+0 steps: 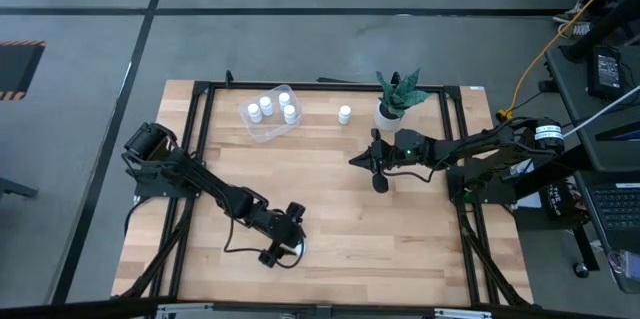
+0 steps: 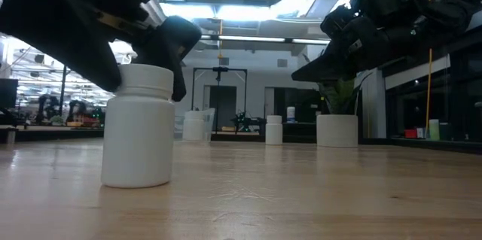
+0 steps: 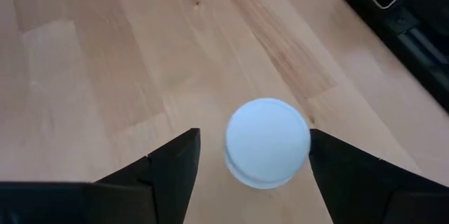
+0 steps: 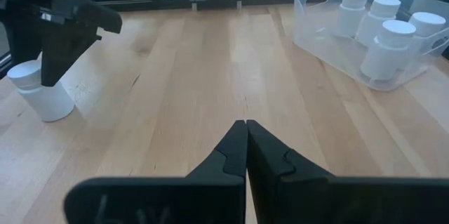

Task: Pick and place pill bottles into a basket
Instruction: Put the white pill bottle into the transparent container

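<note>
Now my left gripper (image 3: 252, 161) stands wide around the pill bottle (image 3: 267, 142) at lower centre of the high view; I'd drop squarely, then close below the cap. My right gripper (image 4: 245, 147) waits pinched shut. Bare wooden table (image 1: 330, 209), basket (image 1: 270, 114) upper left, workshop beyond.

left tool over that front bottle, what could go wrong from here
The left tool stands open around the pill bottle, which sits nearer one finger; closing off-centre might tip it. Carrying it to the basket, it might knock the bottles already inside or the lone bottle beside it.
</note>
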Controlling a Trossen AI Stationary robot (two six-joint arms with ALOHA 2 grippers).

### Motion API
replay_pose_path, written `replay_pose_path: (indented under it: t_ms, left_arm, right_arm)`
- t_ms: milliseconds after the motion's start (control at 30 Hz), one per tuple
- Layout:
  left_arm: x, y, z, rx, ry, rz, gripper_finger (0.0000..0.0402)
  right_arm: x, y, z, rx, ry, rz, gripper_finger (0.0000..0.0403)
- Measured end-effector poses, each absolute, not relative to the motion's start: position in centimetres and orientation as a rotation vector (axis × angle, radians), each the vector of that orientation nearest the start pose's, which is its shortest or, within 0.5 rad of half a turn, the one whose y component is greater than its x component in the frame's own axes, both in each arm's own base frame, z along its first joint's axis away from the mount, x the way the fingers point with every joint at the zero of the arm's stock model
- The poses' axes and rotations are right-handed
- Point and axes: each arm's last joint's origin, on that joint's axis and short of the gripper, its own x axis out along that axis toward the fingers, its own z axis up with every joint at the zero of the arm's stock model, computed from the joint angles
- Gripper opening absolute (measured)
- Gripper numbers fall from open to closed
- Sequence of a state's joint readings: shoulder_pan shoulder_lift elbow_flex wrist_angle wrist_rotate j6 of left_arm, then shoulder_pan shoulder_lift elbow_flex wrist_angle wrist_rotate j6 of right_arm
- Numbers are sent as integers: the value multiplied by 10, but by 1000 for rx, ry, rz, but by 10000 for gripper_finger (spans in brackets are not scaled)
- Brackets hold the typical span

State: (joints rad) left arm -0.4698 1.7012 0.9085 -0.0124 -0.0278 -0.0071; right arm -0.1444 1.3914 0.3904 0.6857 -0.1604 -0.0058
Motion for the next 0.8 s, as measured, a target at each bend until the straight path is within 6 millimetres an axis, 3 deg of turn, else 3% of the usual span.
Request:
replay_pose_path:
  t_ms: [567, 800]
  left_arm:
    - [299, -154, 163, 263, 772, -474, 161]
    - [297, -153, 164, 276, 782, -478, 156]
  right_arm:
    - [245, -31, 159, 40, 312, 17, 5]
    - [245, -31, 159, 40, 312, 17, 5]
